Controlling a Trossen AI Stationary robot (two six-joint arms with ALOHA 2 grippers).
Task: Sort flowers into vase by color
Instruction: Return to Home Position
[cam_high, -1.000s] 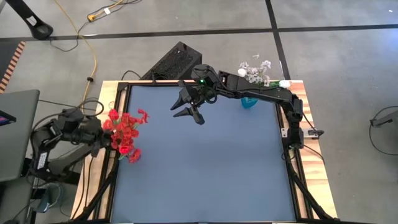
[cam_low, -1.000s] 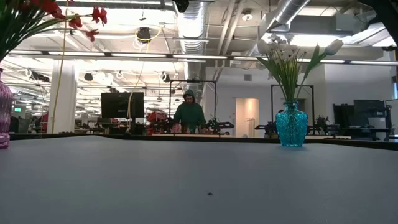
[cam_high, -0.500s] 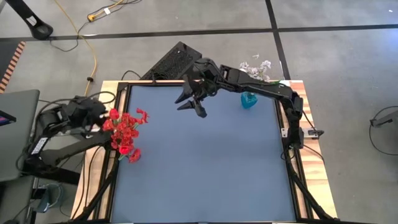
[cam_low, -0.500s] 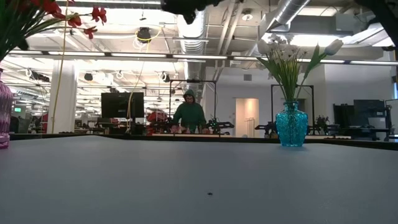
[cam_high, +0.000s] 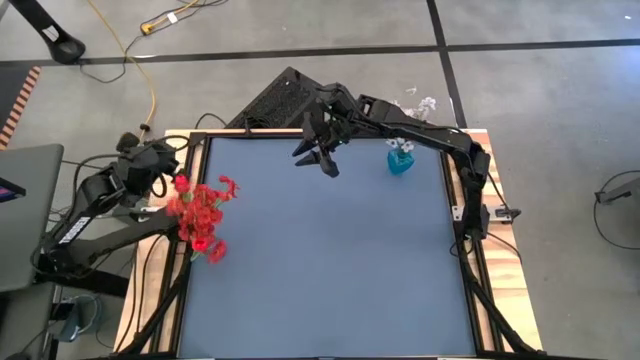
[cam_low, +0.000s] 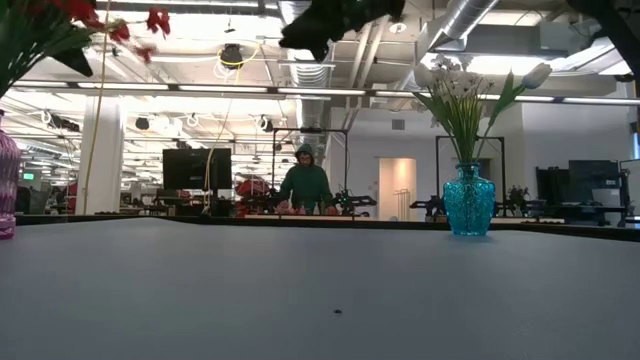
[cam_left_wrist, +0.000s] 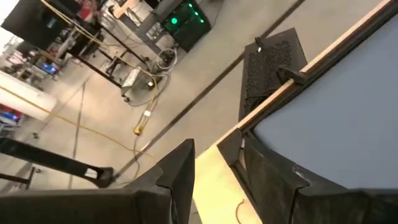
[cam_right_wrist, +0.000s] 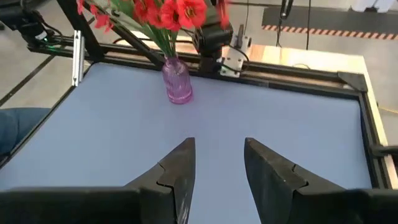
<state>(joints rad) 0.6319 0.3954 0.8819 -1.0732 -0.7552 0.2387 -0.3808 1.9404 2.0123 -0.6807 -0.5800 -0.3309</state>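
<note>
Red flowers (cam_high: 202, 212) stand with their stems in a purple vase (cam_right_wrist: 177, 82) near the table's left edge; they show in the low view as red flowers (cam_low: 60, 20) and in the right wrist view as red flowers (cam_right_wrist: 168, 12). White flowers (cam_low: 462, 95) stand in a blue vase (cam_low: 468, 200) by the far right corner, blue vase (cam_high: 400, 162). Both vases rest on their bases. My left gripper (cam_high: 163, 157) is open at the left edge, beyond the red flowers; its wrist view shows left gripper (cam_left_wrist: 217, 180). My right gripper (cam_high: 318, 160) is open, raised over the table's far middle, right gripper (cam_right_wrist: 217, 168).
A black box (cam_high: 283, 97) sits just past the table's far edge (cam_high: 330, 132). A laptop (cam_high: 25, 215) lies left of the table. A person (cam_low: 304, 180) stands far off in the room. The blue tabletop (cam_high: 320, 260) spreads between the two vases.
My left gripper has drawn away from the red flowers, moving toward the table's far left corner; the flowers sway. My right gripper has drifted toward the far edge and slightly right, staying open.
</note>
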